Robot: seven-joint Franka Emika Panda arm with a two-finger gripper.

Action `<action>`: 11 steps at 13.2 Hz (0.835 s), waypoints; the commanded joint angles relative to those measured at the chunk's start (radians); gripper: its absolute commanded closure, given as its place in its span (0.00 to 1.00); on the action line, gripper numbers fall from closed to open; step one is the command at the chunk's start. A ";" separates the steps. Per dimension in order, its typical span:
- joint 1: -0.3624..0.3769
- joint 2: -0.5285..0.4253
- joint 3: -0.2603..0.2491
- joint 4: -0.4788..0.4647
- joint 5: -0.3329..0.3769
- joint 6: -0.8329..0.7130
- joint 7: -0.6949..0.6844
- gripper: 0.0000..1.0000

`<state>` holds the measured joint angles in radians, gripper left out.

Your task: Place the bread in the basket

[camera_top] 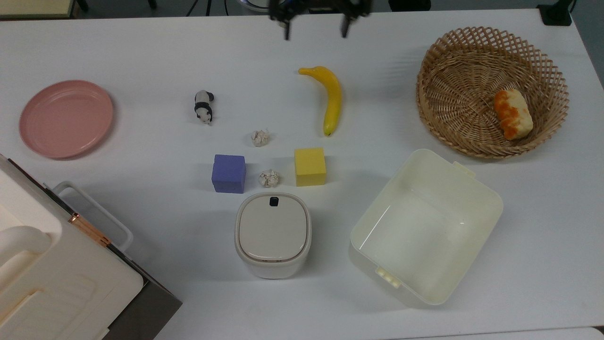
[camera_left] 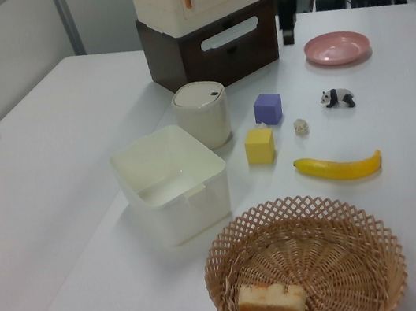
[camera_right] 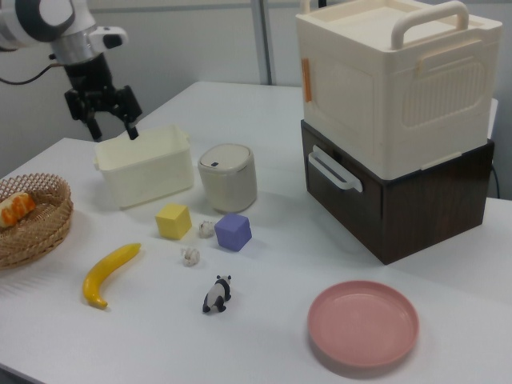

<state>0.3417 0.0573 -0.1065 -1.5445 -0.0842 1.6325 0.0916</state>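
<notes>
The bread (camera_top: 513, 114), a small loaf with an orange-brown top, lies inside the woven wicker basket (camera_top: 427, 108) against the wall on the top view's right. It also shows in the left view as bread (camera_left: 271, 302) at the near side of the basket (camera_left: 297, 208), and in the right view as bread (camera_right: 16, 206) in the basket (camera_right: 36, 234). My gripper (camera_top: 315, 27) hangs open and empty at the table's far edge, well to the top view's left of the basket and above the banana. In the right view the gripper (camera_right: 114, 130) is high over the cream tub.
A banana (camera_top: 331, 97), a yellow cube (camera_top: 310, 166), a purple cube (camera_top: 229, 173), two paper balls (camera_top: 260, 138), a toy panda (camera_top: 203, 106) and a lidded white bin (camera_top: 272, 233) fill the middle. A cream tub (camera_top: 427, 226) stands near the basket, a pink plate (camera_top: 65, 118) at the top view's left.
</notes>
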 commanded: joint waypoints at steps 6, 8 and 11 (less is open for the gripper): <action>-0.208 -0.086 0.005 -0.026 0.011 -0.129 -0.069 0.00; -0.221 -0.083 0.007 -0.034 0.012 -0.126 -0.073 0.00; -0.237 -0.088 0.005 -0.032 0.040 -0.128 -0.075 0.00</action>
<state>0.1257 -0.0147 -0.1069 -1.5619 -0.0793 1.5083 0.0402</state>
